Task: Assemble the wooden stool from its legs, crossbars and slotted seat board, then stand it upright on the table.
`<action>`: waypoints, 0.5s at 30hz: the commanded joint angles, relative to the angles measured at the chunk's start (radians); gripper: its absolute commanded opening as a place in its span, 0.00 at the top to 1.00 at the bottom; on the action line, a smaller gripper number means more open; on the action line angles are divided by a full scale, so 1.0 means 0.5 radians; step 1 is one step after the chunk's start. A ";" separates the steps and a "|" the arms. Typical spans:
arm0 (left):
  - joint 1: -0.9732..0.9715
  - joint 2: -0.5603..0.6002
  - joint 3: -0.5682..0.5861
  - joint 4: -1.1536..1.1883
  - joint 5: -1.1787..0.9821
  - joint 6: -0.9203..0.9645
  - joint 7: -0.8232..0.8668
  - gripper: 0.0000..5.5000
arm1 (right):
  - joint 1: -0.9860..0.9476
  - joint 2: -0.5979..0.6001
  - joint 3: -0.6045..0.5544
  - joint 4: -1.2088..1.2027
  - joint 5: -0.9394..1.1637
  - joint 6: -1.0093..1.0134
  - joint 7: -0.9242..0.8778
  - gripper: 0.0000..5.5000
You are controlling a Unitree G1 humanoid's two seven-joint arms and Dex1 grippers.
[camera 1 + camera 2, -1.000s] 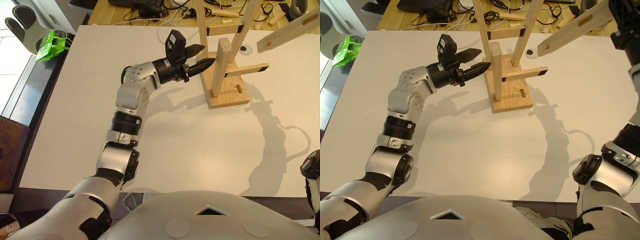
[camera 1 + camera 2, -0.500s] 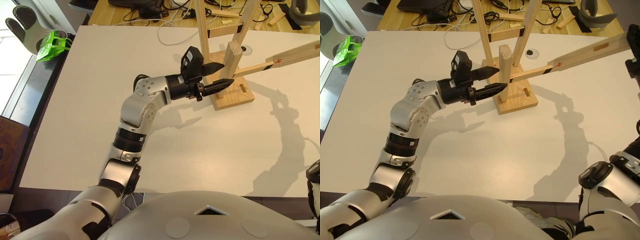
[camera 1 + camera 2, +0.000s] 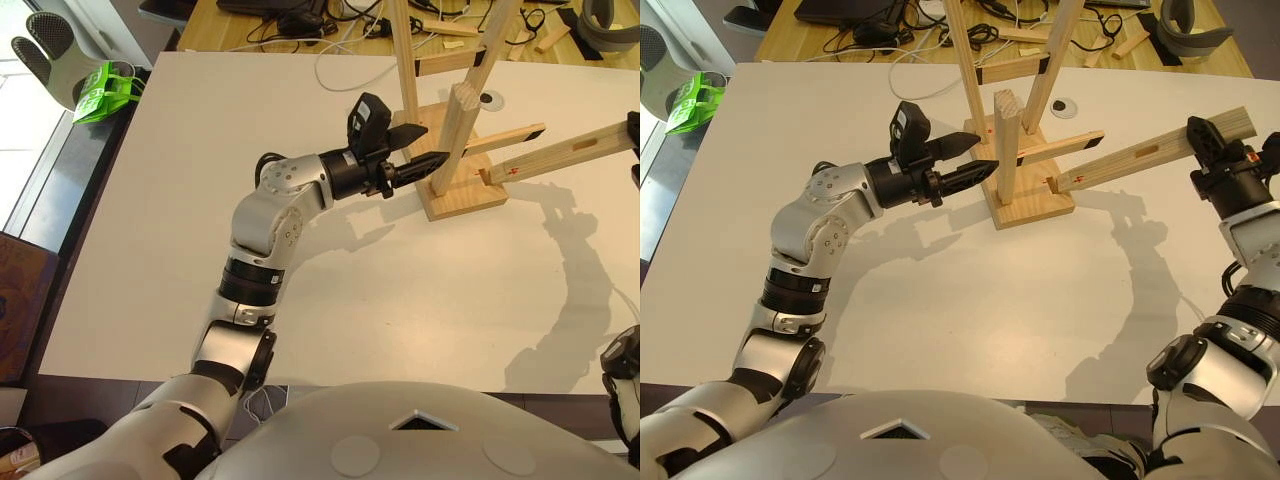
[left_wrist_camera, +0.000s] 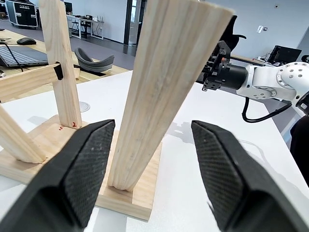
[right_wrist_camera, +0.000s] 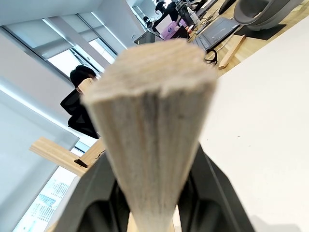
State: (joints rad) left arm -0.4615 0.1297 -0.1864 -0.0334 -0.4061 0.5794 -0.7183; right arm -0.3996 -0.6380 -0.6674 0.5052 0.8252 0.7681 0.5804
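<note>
One seat board (image 3: 1035, 210). Four legs (image 3: 1006, 140): three stand on it, and the fourth leg (image 3: 1140, 155) reaches out at its 3 o'clock. Two crossbars (image 3: 1012, 68). Two grippers: left gripper (image 3: 988, 151), right gripper (image 3: 1202, 140).

1. The flat rectangular wooden seat board (image 3: 1035, 210) is pale honey, with dark slots.
2. The upright square wooden leg (image 3: 1007, 150) is light blond, streaked with fine straight grain.
3. The long slanting wooden leg (image 3: 1140, 155) is equally blond, bearing a small red mark.
4. The short wooden crossbar (image 3: 1060, 147) is blond with a black tip.
5. The left gripper (image 3: 987, 152) and right gripper (image 3: 1208, 146) are black; the left's pads (image 4: 91, 169) look finely grainy.
6. The broad flat table (image 3: 940, 300) is plain white.
</note>
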 commanded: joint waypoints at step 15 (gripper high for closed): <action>-0.014 -0.037 0.030 -0.052 -0.061 0.077 0.110 0.47 | -0.346 -0.248 0.488 0.354 -0.405 -0.143 0.517 0.82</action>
State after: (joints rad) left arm -0.4615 0.1140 -0.1732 -0.0550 -0.4334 0.6072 -0.6724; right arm -0.5542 -0.7401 -0.4536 0.6658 0.6599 0.6988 0.8218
